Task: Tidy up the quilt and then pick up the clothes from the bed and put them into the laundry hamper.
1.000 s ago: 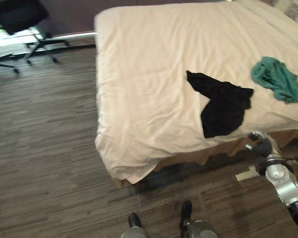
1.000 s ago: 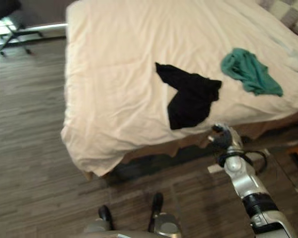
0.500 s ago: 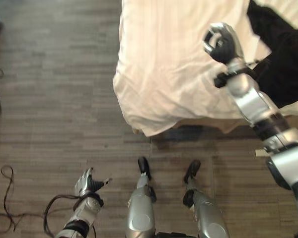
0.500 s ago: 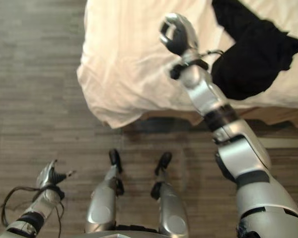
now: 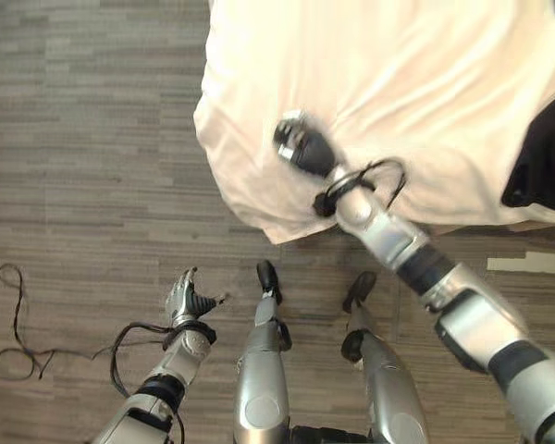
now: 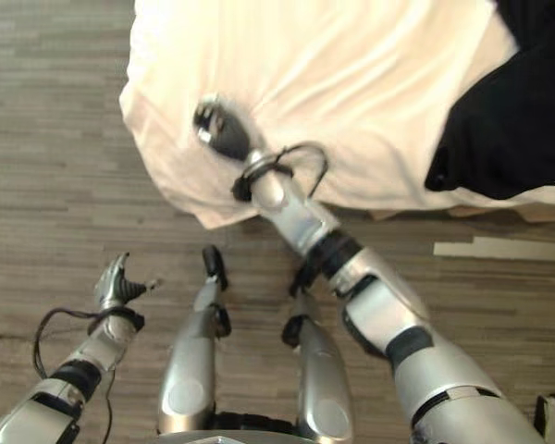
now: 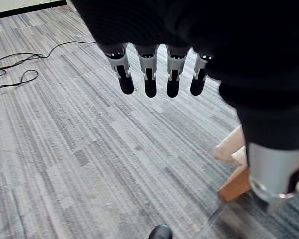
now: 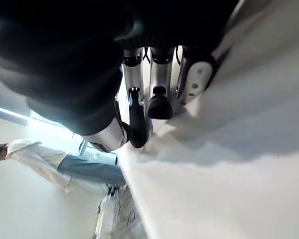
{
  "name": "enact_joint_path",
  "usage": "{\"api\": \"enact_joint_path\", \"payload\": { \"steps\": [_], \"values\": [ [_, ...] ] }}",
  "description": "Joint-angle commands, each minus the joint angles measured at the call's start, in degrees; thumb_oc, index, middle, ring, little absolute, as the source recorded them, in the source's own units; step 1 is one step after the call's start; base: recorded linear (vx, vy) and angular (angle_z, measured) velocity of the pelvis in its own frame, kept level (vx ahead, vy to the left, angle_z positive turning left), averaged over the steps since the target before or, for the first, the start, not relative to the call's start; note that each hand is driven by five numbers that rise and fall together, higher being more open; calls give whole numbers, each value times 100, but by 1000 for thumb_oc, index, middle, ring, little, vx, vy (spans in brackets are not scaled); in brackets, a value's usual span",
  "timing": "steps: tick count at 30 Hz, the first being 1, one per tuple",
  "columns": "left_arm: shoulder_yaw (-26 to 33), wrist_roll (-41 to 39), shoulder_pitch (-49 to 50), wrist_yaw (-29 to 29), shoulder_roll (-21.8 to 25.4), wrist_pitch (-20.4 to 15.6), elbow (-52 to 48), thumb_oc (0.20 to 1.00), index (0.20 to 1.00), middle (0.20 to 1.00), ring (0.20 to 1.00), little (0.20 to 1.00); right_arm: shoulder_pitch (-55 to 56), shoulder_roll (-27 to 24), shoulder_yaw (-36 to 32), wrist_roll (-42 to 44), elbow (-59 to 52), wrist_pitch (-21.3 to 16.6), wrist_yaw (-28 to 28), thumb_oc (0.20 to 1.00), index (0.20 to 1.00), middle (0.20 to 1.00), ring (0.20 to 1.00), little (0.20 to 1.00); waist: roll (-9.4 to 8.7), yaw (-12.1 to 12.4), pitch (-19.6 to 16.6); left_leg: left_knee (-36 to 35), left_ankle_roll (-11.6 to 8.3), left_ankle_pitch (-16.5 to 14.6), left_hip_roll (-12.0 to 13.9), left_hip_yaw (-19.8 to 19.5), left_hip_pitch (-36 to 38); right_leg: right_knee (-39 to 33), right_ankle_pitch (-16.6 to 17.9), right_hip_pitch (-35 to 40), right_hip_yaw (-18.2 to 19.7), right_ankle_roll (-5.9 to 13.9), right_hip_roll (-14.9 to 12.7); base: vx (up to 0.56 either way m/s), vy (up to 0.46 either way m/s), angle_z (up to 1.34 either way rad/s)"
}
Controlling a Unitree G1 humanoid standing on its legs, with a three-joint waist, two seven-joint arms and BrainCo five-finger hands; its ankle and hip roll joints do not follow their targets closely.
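Observation:
The cream quilt [image 5: 398, 83] covers the bed, and its corner [image 5: 273, 231] hangs toward the floor. My right hand [image 5: 298, 148] lies on the quilt just above that corner. In the right wrist view its fingers [image 8: 157, 102] are curled with dark tips against the cloth and no fold between them. A black garment [image 6: 518, 102] lies on the quilt at the far right, well away from that hand. My left hand [image 5: 190, 298] hangs low over the wooden floor, left of the bed corner, fingers [image 7: 149, 82] straight and holding nothing.
Grey-brown plank floor [image 5: 83, 139] stretches left of and in front of the bed. The brown bed base [image 7: 234, 184] shows under the quilt's edge. A person [image 8: 40, 159] in a white top and jeans stands far off beyond the bed.
The camera has tilted further down. My right hand has moved left and down from above the quilt onto it near the corner. My left hand has dropped slightly.

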Motion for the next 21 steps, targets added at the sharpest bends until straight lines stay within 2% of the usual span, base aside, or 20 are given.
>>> {"api": "enact_joint_path", "payload": {
  "steps": [1, 2, 3, 4, 5, 7, 8, 9, 10, 12, 14, 16, 21],
  "values": [
    [-93, -354, -8, 99, 109, 98, 452, 1000, 1000, 1000, 1000, 1000, 511, 566, 622, 536, 537, 147, 877, 200, 200, 200, 200, 200, -14, 242, -44, 350, -284, -1081, 145, -105, 36, 738, -1486, 30, 94, 614, -542, 79, -7, -3],
    [117, -474, -107, 70, 132, 190, 718, 1000, 1000, 1000, 1000, 1000, 663, 458, 545, 954, 28, 79, 944, 200, 200, 200, 200, 200, -84, 170, -44, 264, -283, -1093, 138, -71, 340, 655, -1494, 280, 136, 597, -518, 55, -1, 2],
    [115, -475, -105, 69, 129, 188, 721, 1000, 1000, 1000, 1000, 1000, 672, 450, 547, 957, 14, 86, 945, 200, 200, 200, 200, 200, -81, 172, -44, 255, -284, -1091, 137, -67, 352, 649, -1493, 288, 138, 598, -517, 74, 0, 5],
    [275, -416, -157, 14, 272, 228, 888, 1000, 1000, 1000, 1000, 1000, 751, 196, 357, 1263, -898, -96, 891, 200, 200, 200, 200, 200, -164, 34, -44, 230, -282, -1104, 127, -27, 497, 602, -1489, 404, 167, 594, -493, 0, 0, 0],
    [272, -415, -157, 12, 269, 225, 891, 1000, 1000, 1000, 1000, 1000, 763, 181, 355, 1267, -926, -79, 893, 200, 200, 200, 200, 200, -162, 36, -44, 229, -282, -1104, 125, -26, 501, 601, -1489, 408, 167, 595, -494, 23, 13, -4],
    [533, -680, -271, 9, 262, 227, 1017, 1000, 1000, 1000, 1000, 1000, 561, -36, -9, 1420, -1366, -259, 672, 200, 200, 200, 200, 200, -171, -71, -44, 214, -278, -1135, 115, 14, 572, 561, -1479, 420, 216, 605, -475, 3, 25, -11],
    [609, -794, -290, -29, 265, 238, 980, 1000, 1000, 1000, 1000, 1000, 345, -230, -385, 1313, -1758, -397, 298, 200, 200, 200, 200, 200, -169, -150, -44, 229, -272, -1145, 104, 35, 519, 553, -1457, 351, 238, 614, -469, 3, 14, -18],
    [608, -794, -290, -29, 265, 238, 980, 1000, 1000, 1000, 1000, 1000, 345, -230, -385, 1313, -1759, -396, 298, 200, 200, 200, 200, 200, -169, -149, -44, 230, -272, -1145, 104, 35, 519, 554, -1457, 351, 238, 614, -469, -15, 13, -22],
    [566, -831, -274, -53, 248, 213, 847, 1000, 1000, 1000, 1000, 1000, 75, -444, -758, 1086, -1806, -447, -50, 200, 200, 200, 200, 200, -142, -225, -44, 306, -260, -1161, 86, 40, 363, 572, -1434, 216, 265, 618, -471, -21, 4, -14],
    [494, -856, -218, -49, 222, 151, 639, 1000, 1000, 1000, 1000, 1000, -173, -675, -1177, 925, -1521, -373, -445, 200, 200, 200, 200, 200, -93, -253, -44, 415, -251, -1182, 85, 21, 179, 610, -1422, 73, 291, 612, -484, -24, 4, -8],
    [442, -835, -152, -59, 207, 124, 475, 1000, 1000, 1000, 1000, 1000, -214, -790, -1379, 885, -1337, -335, -599, 200, 200, 200, 200, 200, -53, -270, -44, 486, -243, -1197, 90, 19, 74, 640, -1411, -20, 302, 609, -500, -17, 20, -10],
    [430, -845, 49, -104, 166, 88, 131, 1000, 1000, 1000, 1000, 1000, 37, -1056, -1877, 941, -532, -121, -945, 200, 200, 200, 200, 200, 31, -326, -44, 656, -186, -1284, 101, 39, -128, 686, -1371, -210, 355, 621, -532, -24, 36, -5],
    [531, -901, 310, -209, 89, 53, -43, 1000, 1000, 1000, 1000, 1000, 1116, -1100, -2505, 1143, 318, -14, -1028, 200, 200, 200, 200, 200, 94, -435, -44, 871, -136, -1493, 115, 104, -99, 755, -1402, -234, 464, 631, -556, 5, 63, -9]
  ]
}}
